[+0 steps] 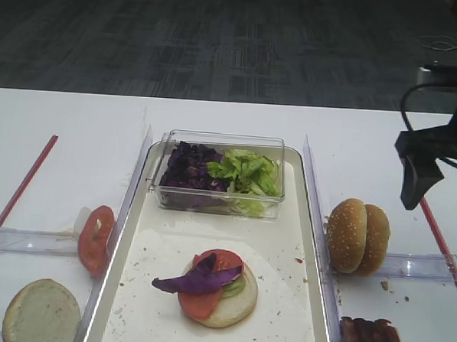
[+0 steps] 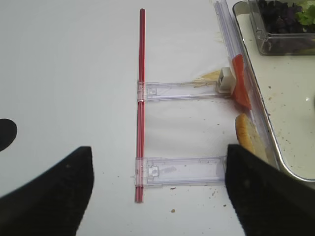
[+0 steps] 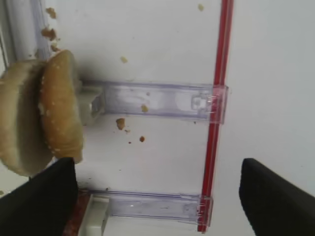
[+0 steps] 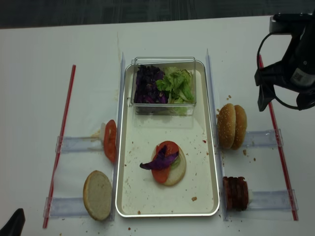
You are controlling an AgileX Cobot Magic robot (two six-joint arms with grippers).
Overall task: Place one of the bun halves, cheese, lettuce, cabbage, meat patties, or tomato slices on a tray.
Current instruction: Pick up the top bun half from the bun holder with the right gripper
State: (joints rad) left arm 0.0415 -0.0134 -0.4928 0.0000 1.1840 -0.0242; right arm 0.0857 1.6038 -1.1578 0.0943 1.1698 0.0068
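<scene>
The cream tray (image 1: 286, 243) lies in the middle and carries a bun base topped with tomato, lettuce and a cabbage leaf (image 1: 207, 281). More cabbage (image 1: 189, 167) and lettuce (image 1: 247, 172) fill a clear box at its far end. Sesame bun halves (image 1: 348, 235) stand on edge to its right, with meat patties (image 1: 369, 339) in front of them. Tomato slices (image 1: 94, 239) stand to its left. No cheese shows. My right gripper (image 3: 157, 201) hangs open and empty above the table, right of the buns (image 3: 59, 108). My left gripper (image 2: 157, 196) is open and empty over the left table.
A pale flat bun half (image 1: 41, 313) leans at the tray's front left. Clear plastic holders (image 3: 152, 101) and red strips (image 2: 141, 98) lie on both sides of the tray. The clear box (image 4: 165, 83) takes up the tray's far end.
</scene>
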